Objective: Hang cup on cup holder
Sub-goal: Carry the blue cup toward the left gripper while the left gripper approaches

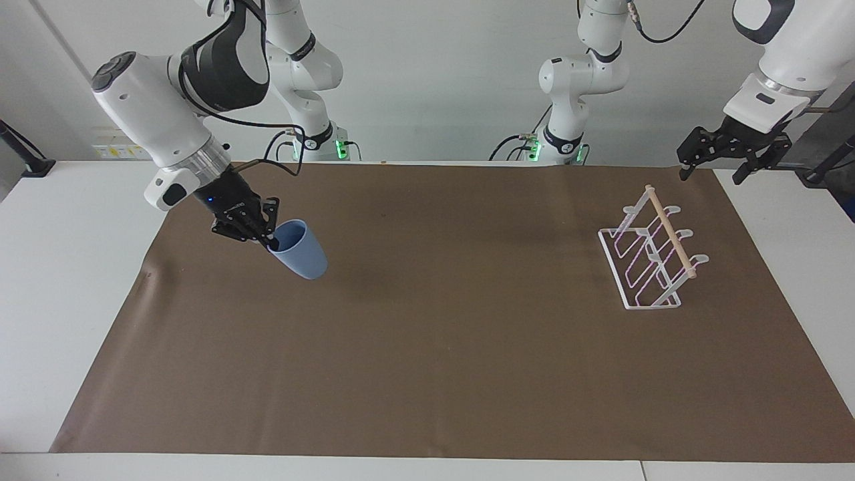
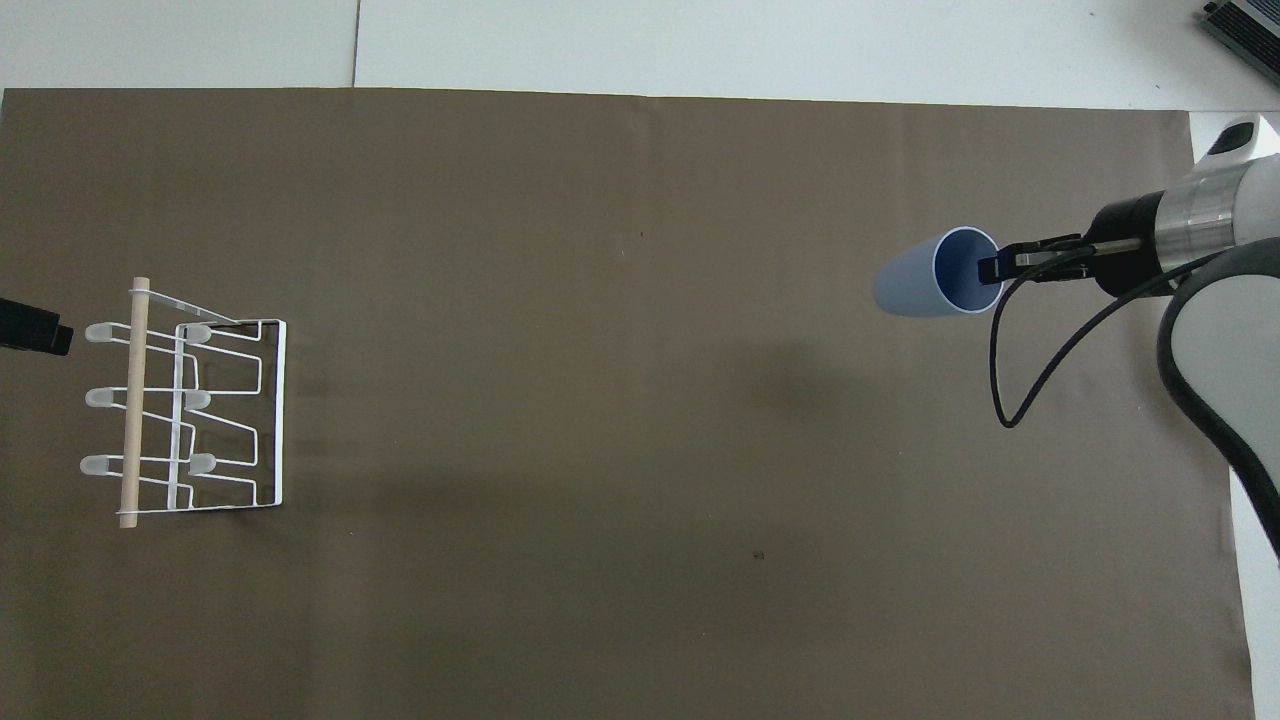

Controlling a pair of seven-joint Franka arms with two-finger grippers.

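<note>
The light-blue cup (image 1: 302,252) hangs in the air, tilted, over the brown mat at the right arm's end of the table; it also shows in the overhead view (image 2: 912,288). My right gripper (image 1: 268,240) is shut on its rim, one finger inside the mouth, as the overhead view (image 2: 992,268) shows. The white wire cup holder (image 1: 649,254) with its wooden dowel stands on the mat at the left arm's end, with nothing on it; it also shows in the overhead view (image 2: 185,405). My left gripper (image 1: 711,175) waits open in the air near the mat's corner, apart from the holder.
The brown mat (image 1: 441,347) covers most of the white table (image 1: 60,280). The right arm's black cable (image 2: 1010,380) loops below its wrist. A dark device (image 2: 1245,25) lies at the table's corner.
</note>
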